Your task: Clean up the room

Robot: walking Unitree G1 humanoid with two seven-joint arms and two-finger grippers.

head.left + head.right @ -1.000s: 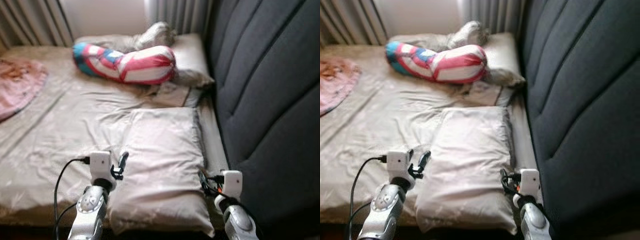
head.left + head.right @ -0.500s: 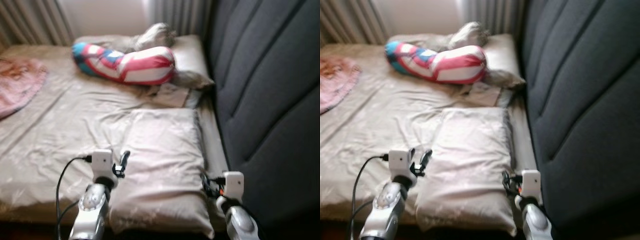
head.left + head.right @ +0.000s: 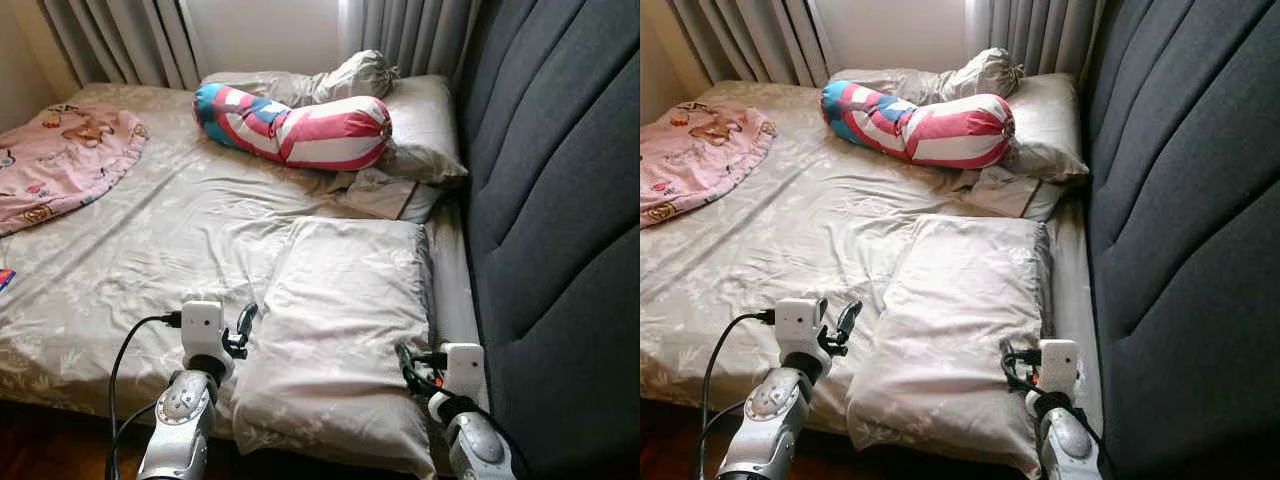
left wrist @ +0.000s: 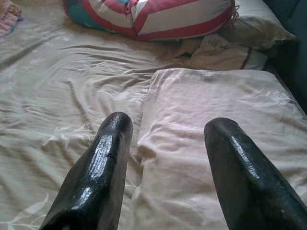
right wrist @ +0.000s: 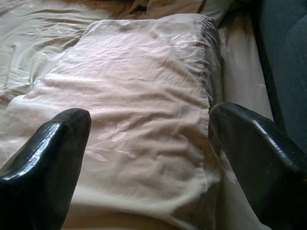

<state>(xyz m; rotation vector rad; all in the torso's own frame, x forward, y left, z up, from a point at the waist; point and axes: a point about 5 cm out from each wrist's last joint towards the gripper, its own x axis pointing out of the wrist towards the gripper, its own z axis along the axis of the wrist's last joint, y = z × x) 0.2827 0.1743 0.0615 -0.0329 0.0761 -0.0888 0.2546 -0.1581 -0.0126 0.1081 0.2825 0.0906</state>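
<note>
A beige pillow lies flat at the near right corner of the bed, beside the headboard. My left gripper is open at the pillow's left edge; the left wrist view has its fingertips over the seam between sheet and pillow. My right gripper is open at the pillow's near right corner, with its fingers spread over the pillow and nothing held. A red, white and blue bolster lies across the far end of the bed.
A dark grey padded headboard rises along the right. A second pillow, crumpled bedding and a folded cloth sit at the far right. A pink blanket lies at far left. Grey curtains hang behind.
The camera has turned, so the whole scene sits further right and more of the pink blanket shows; the picture is sharper. Both grippers keep their places at the pillow.
</note>
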